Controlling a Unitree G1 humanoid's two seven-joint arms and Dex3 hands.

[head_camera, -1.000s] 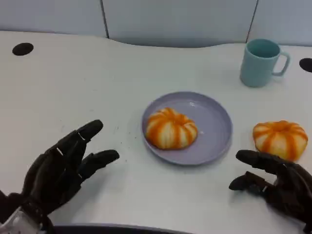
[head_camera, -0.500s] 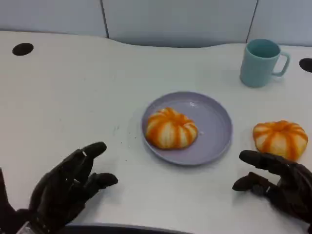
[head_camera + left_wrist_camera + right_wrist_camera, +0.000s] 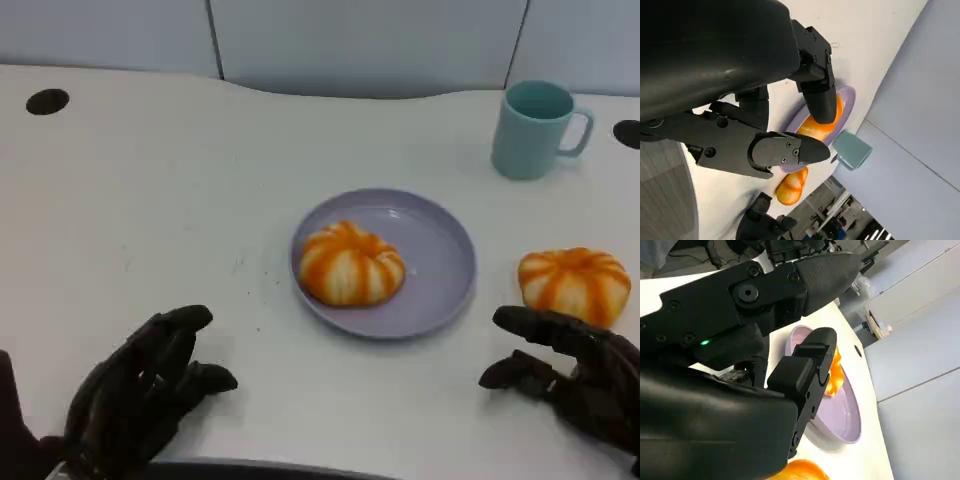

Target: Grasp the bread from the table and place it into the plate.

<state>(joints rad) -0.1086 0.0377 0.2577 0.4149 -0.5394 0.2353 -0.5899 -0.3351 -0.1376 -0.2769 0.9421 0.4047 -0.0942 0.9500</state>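
White tabletop w/ pale wall panels behind. Round orange-striped bread bun sits on the tabletop just right of the lilac round plate, dome up, no clear long axis. Second identical bun lies in the plate's left half. Teal mug stands well behind. Right hand near the outer bun, fingers spread, holding nothing. Left hand at near edge, released, bare surface around it.
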